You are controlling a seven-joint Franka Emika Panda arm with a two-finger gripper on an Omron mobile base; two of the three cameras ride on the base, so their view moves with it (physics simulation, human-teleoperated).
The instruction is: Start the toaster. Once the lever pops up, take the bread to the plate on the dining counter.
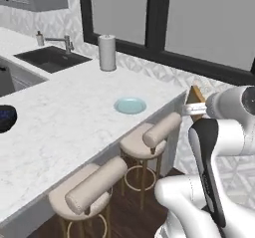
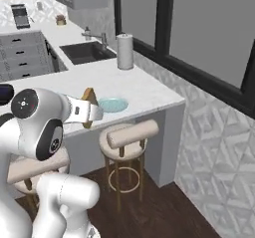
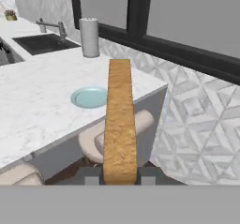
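The glossy white, rounded arm (image 1: 219, 147) swells into bulbous segments. At the right of the left base view a black curved panel runs down one link. At the left of the right base view, round dark-grey joint caps (image 2: 25, 104) carry a small red mark.

The gripper (image 1: 191, 107) is in plain view left of the arm's own white wrist in the left base view, and the bread (image 1: 196, 94) shows there above and below it. In the hand view the slice's lower end is cut off between the fingertips (image 3: 92, 175). A dark bowl (image 1: 6, 118) is cut by the left edge. Small items on the far worktop (image 2: 61, 19) are too small to identify.
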